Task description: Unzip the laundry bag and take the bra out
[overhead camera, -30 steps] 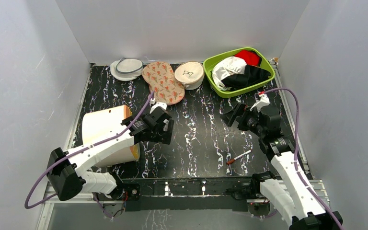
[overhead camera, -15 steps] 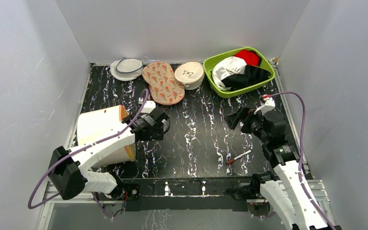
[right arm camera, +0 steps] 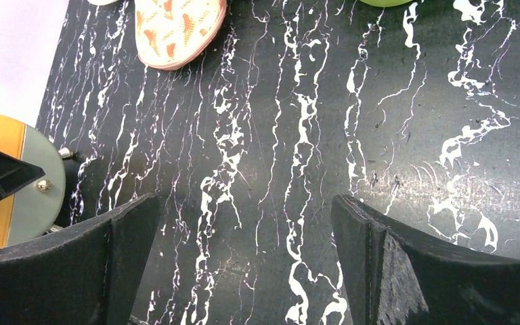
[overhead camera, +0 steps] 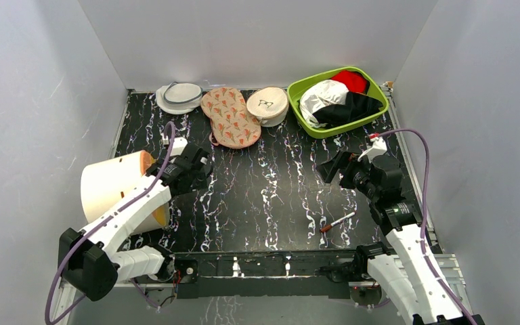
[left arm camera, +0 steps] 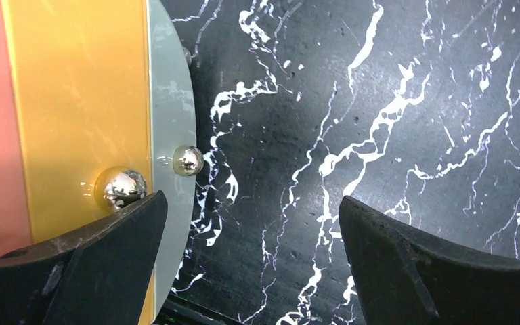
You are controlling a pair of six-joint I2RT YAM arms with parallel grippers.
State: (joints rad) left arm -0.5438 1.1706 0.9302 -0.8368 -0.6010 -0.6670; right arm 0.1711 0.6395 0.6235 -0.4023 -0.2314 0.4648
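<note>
The laundry bag, beige-pink with a red-orange leaf print, lies zipped shut at the back of the table between two round cases. Its near end shows at the top of the right wrist view. The bra is hidden. My left gripper is open and empty over bare table, well in front of the bag and beside a drum's end. My right gripper is open and empty, over the table's right half and far from the bag.
A cream drum with an orange-and-grey end lies at the left. A white-grey mesh pouch and a cream round case flank the bag. A green basket of clothes stands back right. A pen lies front right.
My left arm has pulled back to the left, away from the bag, and the cream drum has shifted left with it. My right gripper has moved slightly right.
</note>
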